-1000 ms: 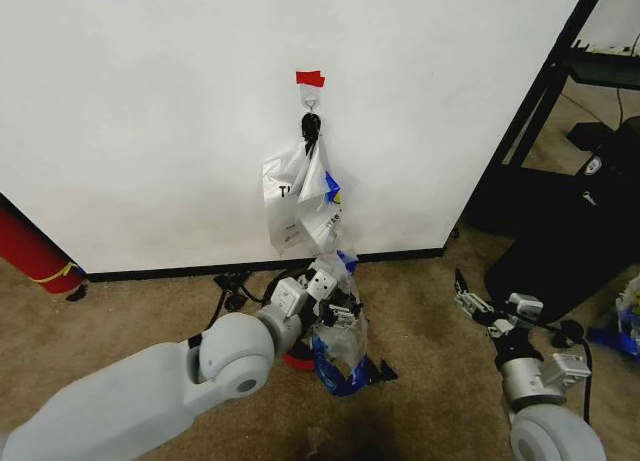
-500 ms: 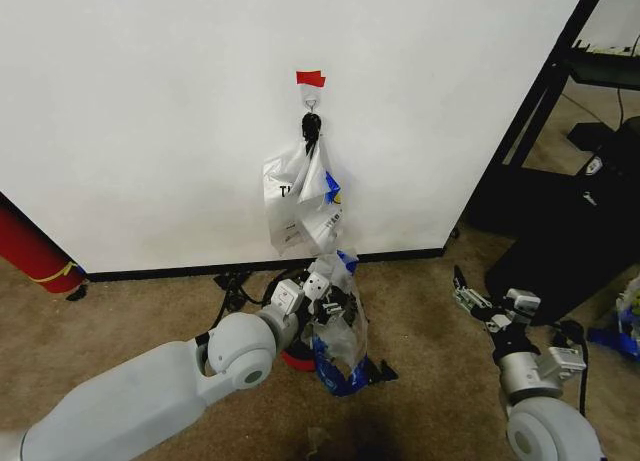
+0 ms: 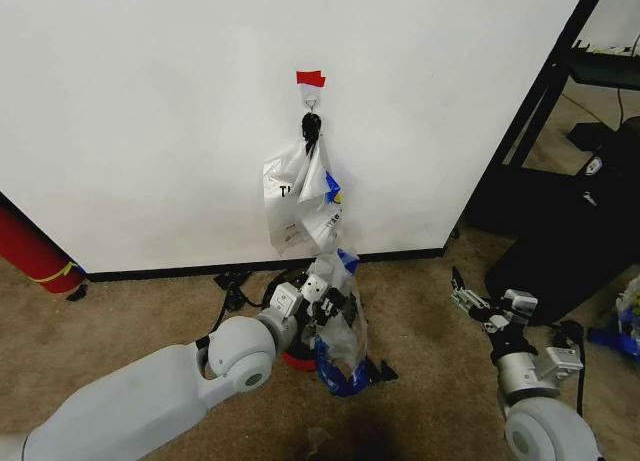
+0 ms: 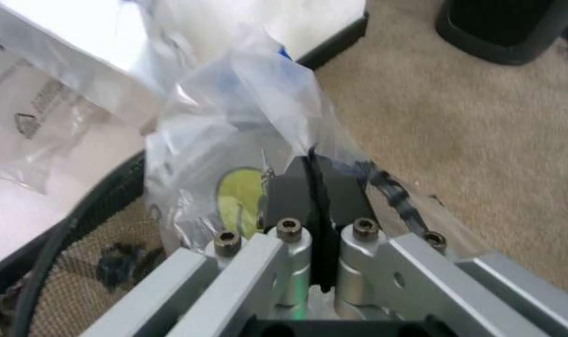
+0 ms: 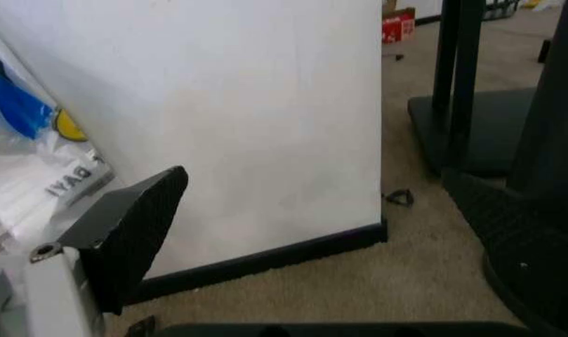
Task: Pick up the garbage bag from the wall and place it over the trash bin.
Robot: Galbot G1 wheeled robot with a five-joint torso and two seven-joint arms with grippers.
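My left pincer (image 3: 322, 299) is pinched tight on the garbage bag (image 3: 340, 331), which drapes over the trash bin (image 3: 296, 359) on the carpet below the wall (image 3: 150, 111). My right pincer (image 3: 470, 303) waits spread open, well apart, near the floor.

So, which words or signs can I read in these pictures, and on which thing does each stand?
"DAY": dark letters on the white bag hanging at the wall; the rest is folded away.
Small print and a triangle sign on that bag, left wrist view: too blurred to read.
The garbage bag in the left gripper: yellow print, no readable words.
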